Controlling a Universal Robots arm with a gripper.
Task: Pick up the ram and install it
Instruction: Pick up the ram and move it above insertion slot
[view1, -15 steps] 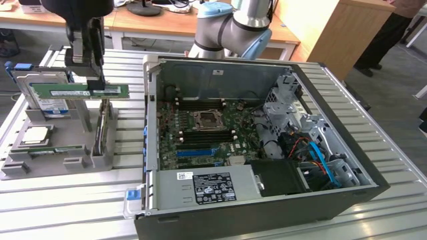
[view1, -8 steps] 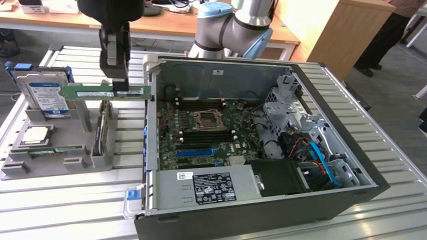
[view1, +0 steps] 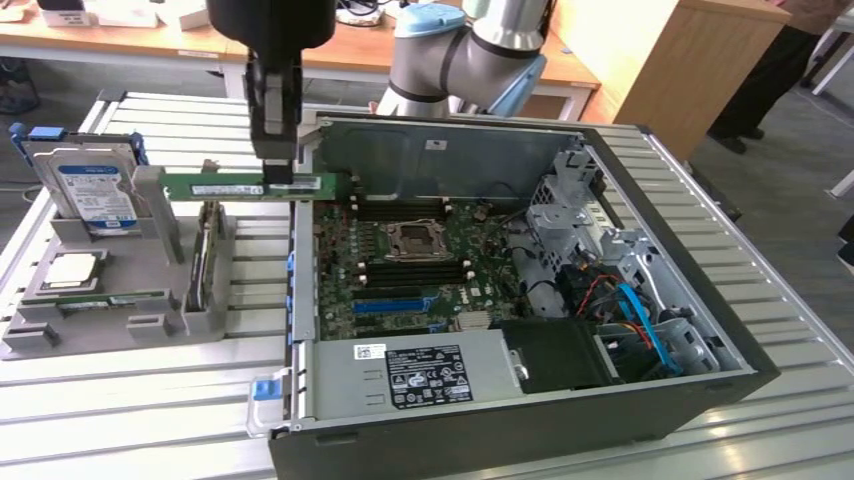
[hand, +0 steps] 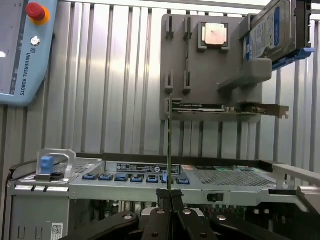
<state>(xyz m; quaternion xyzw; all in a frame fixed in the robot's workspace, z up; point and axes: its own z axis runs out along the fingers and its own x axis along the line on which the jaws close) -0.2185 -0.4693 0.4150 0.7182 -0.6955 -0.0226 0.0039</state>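
The ram (view1: 227, 187) is a long green stick with a white sticker, held level in the air above the gap between the grey holder and the open computer case (view1: 694, 330). My gripper (view1: 278, 176) comes down from above and is shut on the stick's upper edge near its case-side end. In the wrist view the ram (hand: 170, 145) shows edge-on as a thin line rising from my gripper (hand: 170, 200), with the case's rim below it. The motherboard (view1: 414, 262) with its black memory slots lies inside the case, to the exterior view's right of the stick.
The grey holder (view1: 80, 320) at the exterior view's left carries a hard drive (view1: 94, 195), a silver processor (view1: 74, 270) and an upright card (view1: 200, 268). A teach pendant (hand: 20, 50) lies on the slatted metal table (view1: 134, 410). A person's legs (view1: 761, 80) stand at the back.
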